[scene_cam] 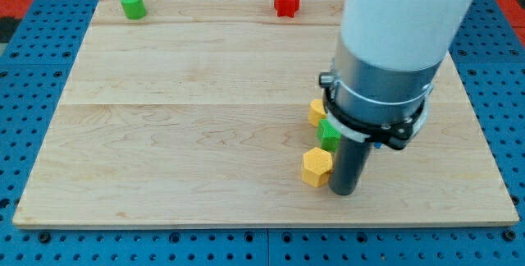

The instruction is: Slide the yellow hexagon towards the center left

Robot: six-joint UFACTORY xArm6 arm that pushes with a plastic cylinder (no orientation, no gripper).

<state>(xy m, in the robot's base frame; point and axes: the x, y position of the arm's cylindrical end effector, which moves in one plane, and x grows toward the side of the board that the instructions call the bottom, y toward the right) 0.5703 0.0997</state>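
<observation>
- My tip (344,192) had no jaws; it rested touching the yellow hexagon's (316,167) right side, placed to push it left.
- The hexagon lay near, right of centre on the counter (189,135), beside a green block (330,133).

One cam, high front, angled down

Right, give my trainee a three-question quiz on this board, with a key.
1. True or false: my tip is at the view's right of the yellow hexagon.
2. Which block sits nearest the view's top left corner? A) red block B) green block C) the yellow block beside the arm
3. Fill in: the board is made of ____.

Key: 1 true; 2 B; 3 wood.
</observation>
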